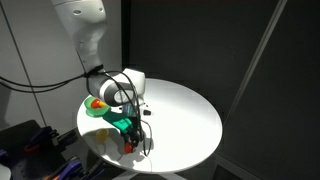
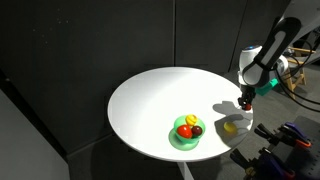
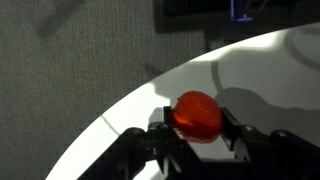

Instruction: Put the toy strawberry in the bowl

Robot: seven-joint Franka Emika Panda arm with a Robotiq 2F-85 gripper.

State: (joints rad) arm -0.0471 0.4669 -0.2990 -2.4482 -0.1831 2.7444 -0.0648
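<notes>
A robot arm reaches over a round white counter [image 2: 150, 100] in a dark room. Its pincer [image 2: 245, 100] hangs near the counter's edge, closed partway around the toy strawberry [image 3: 197, 115]. In the wrist view the red-orange fruit sits squarely between the two dark fingers [image 3: 232, 128] and appears lifted clear of the surface. The bright green bowl [image 2: 187, 140] stands well apart from the pincer, nearer the counter's front in an exterior view, and it already holds a few small toy pieces. A pale yellow toy fruit [image 2: 231, 126] lies on the counter between the pincer and the bowl, closer to the pincer. The step in hand looks like the carry. To do it well, keep the grip steady, since the fruit is rounded and could slip. Travel high enough to pass over the yellow fruit and the bowl's rim, then stop above the bowl's middle. Lower close to the contents before opening, so the strawberry settles rather than bounces out
</notes>
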